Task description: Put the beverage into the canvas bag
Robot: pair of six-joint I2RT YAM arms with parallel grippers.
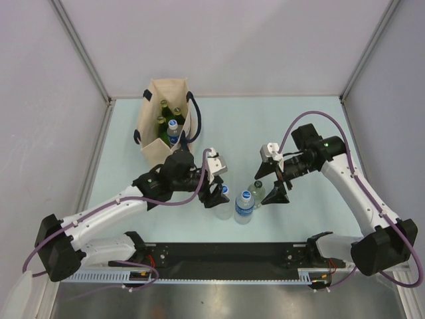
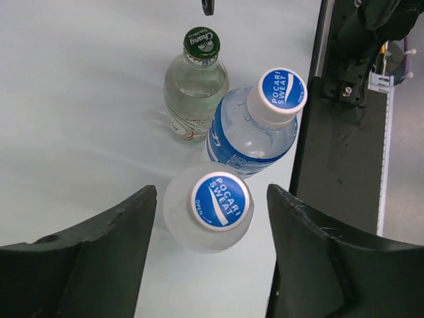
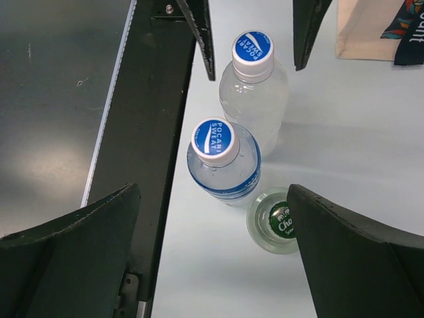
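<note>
My left gripper [image 2: 211, 191] straddles the clear Pocari Sweat bottle [image 2: 209, 207]. Its fingers are apart, with a sliver of table showing on each side, so nothing is clamped. Seen from above, the blue-labelled Pocari Sweat bottle [image 2: 252, 132] stands just beside it at 3 o'clock. The green-capped glass bottle [image 2: 195, 93] is at 1 o'clock of that one. My right gripper [image 3: 213, 189] hangs spread wide by the glass bottle, holding nothing. The canvas bag [image 1: 151, 143] stands upright at 10 o'clock from the three bottles, well apart, with bottles inside it.

White arm links [image 1: 348, 189], black joints [image 1: 56, 256], purple cables [image 1: 309, 113], black pincer fingers [image 2: 86, 265]
</note>
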